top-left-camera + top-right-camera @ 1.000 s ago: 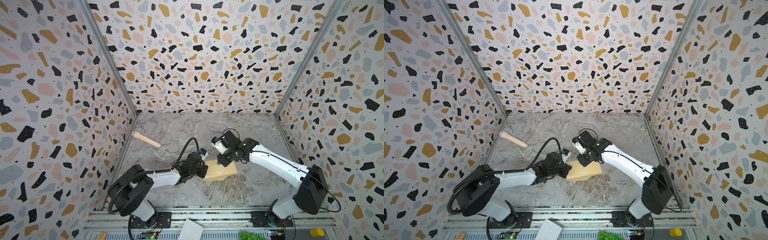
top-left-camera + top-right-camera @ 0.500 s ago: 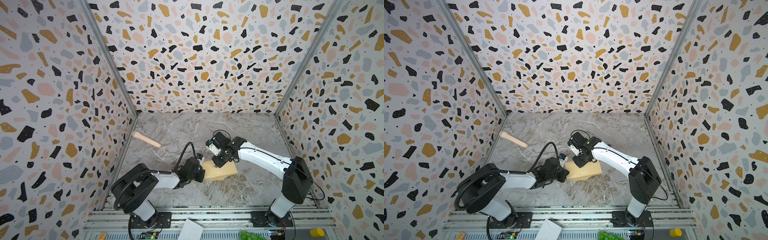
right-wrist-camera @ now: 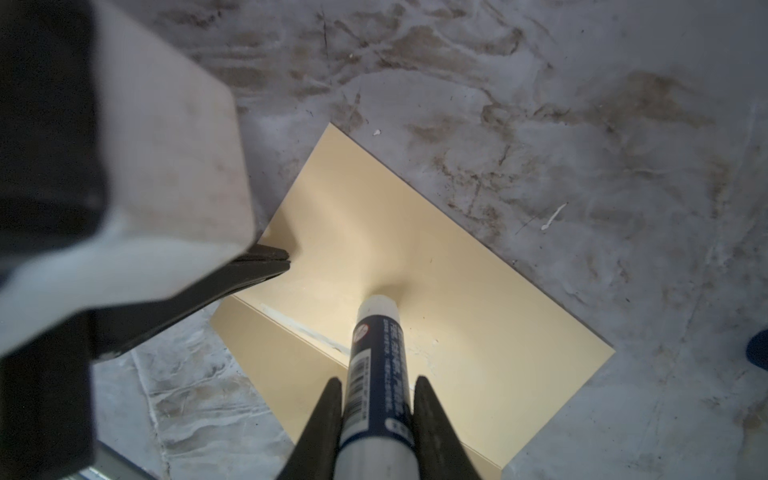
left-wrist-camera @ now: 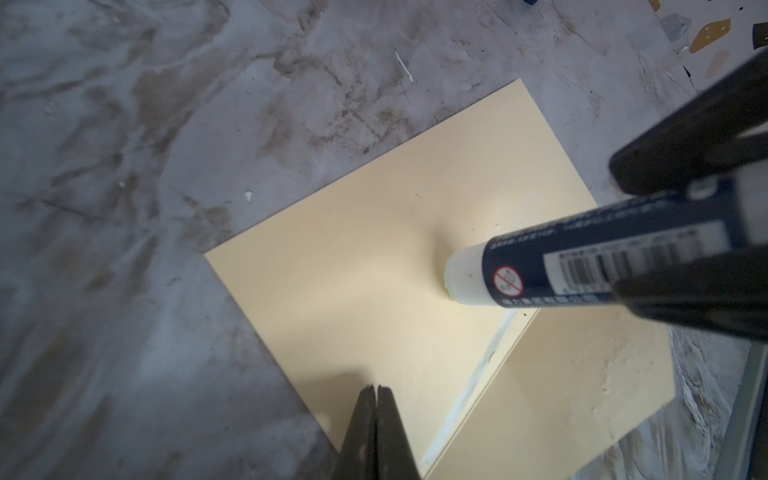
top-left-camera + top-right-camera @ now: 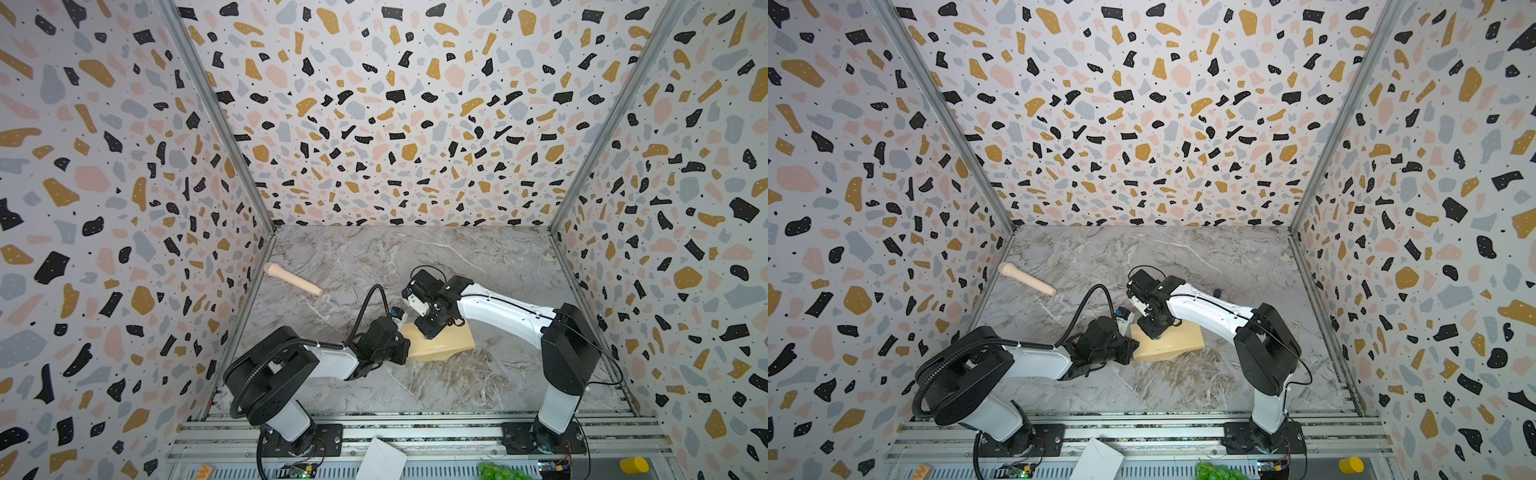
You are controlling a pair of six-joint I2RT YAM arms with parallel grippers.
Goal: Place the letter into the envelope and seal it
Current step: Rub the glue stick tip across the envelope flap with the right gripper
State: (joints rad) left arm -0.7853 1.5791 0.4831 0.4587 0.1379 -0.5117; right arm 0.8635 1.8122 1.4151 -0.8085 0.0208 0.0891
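**Envelope** [image 4: 374,270]: tan, lying flat mid-desk [image 4: 124,166], with a pale glue streak along one fold.
**Letter:** not visible.
**Risks:**
- The envelope may skid or crease if the glue stick [image 4: 540,270] drags harder than the hold-down resists.
- Glue may smear beyond the seam.

**Right pincer** [image 3: 376,381]: partly closed, clamping the glue stick, whose tip touches the envelope's face.
**Left pincer** [image 4: 377,390]: fully closed and empty, tips pressing the envelope near its edge.
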